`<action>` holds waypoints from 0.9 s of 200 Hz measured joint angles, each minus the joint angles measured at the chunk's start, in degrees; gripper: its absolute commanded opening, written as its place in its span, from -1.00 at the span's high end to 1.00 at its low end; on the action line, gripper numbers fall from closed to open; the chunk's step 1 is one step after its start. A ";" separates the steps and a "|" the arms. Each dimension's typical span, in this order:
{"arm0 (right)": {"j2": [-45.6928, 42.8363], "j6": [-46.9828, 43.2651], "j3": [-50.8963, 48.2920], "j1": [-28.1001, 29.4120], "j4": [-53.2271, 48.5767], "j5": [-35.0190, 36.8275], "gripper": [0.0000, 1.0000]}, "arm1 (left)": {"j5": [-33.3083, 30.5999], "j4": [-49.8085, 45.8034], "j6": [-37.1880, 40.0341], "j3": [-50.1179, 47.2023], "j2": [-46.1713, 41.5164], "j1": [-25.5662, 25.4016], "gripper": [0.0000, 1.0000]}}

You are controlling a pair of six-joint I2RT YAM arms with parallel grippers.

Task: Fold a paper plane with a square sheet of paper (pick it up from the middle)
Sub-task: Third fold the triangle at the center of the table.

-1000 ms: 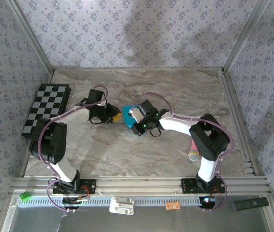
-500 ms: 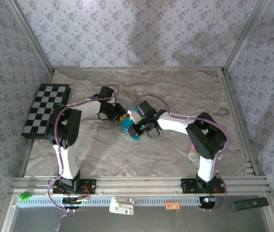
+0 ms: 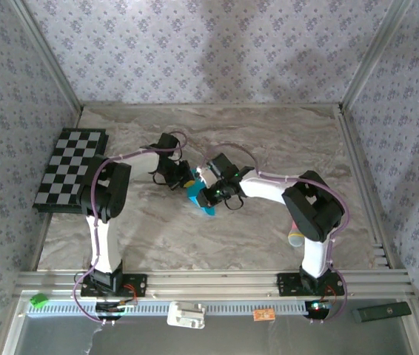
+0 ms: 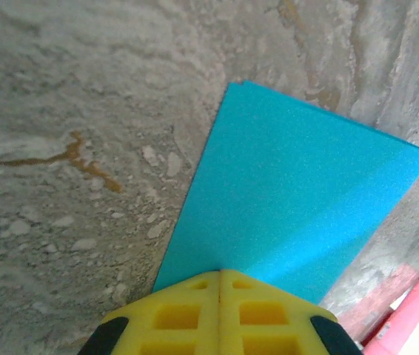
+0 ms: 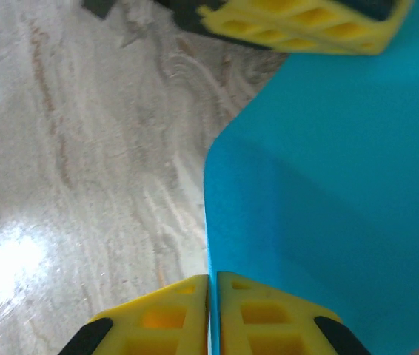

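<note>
The square sheet of paper [image 3: 200, 198] sits at the middle of the bench [image 3: 269, 140], caught between the two arms' tips. From above it is a small teal-blue patch whose lower end points toward the near rail. In the left wrist view the paper [image 4: 291, 200] is a plain, matte, slanted four-sided shape with straight, crisp edges and a sharp upper corner. Its near end runs under the tips of the left jaws, whose yellow fingers [image 4: 261, 314] are pressed together over it. In the right wrist view the paper [image 5: 343, 185] shows a soft bend with a darker band across it, and its left edge drops straight into the seam of the right jaws, whose fingers [image 5: 165, 318] are pinched shut on it. The left arm's fingers [image 5: 306, 26] sit at the sheet's far edge there.

Around the paper we see bare marble on every side. The checkered board [image 3: 70, 168] lies well apart at the left edge. A pink stick [image 3: 296, 233] lies well apart to the right, beside the right arm's elbow. Patterned walls close the bench on three sides.
</note>
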 measured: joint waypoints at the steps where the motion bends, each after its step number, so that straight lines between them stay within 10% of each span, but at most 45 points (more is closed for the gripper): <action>1: 0.04 0.11 0.04 -0.07 -0.04 0.11 0.75 | -0.02 -0.04 0.15 0.02 0.02 0.00 0.94; 180: 2.91 4.48 4.22 -2.49 -4.76 9.64 0.75 | 0.13 -2.23 3.76 1.81 1.01 -0.11 0.99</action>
